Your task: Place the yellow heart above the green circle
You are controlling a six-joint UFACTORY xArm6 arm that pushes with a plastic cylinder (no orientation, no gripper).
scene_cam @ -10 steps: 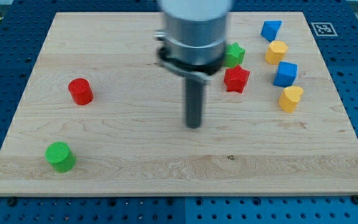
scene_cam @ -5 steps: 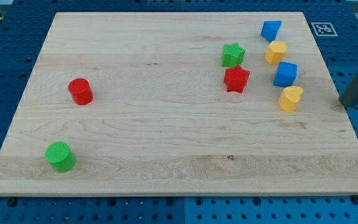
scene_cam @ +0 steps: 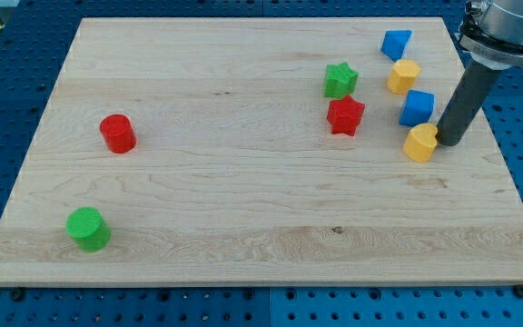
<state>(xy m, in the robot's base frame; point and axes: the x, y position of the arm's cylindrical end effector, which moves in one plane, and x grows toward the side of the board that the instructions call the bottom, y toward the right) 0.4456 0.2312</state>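
The yellow heart (scene_cam: 419, 143) lies at the view's right, below a blue block (scene_cam: 416, 108). My tip (scene_cam: 448, 143) stands right against the heart's right side, touching it or nearly so. The green circle (scene_cam: 88, 228) is a cylinder at the view's lower left, far from the heart and the tip.
A red cylinder (scene_cam: 116, 133) stands at the left. A green star (scene_cam: 340, 80) and a red star (scene_cam: 345, 116) lie left of the heart. A blue block (scene_cam: 395, 44) and a yellow block (scene_cam: 404, 76) lie at the upper right. The board's right edge (scene_cam: 498, 145) is close to the tip.
The rod moved from the board's middle out past the right edge, then came back in to the yellow heart's right side. The heart has shifted slightly left.
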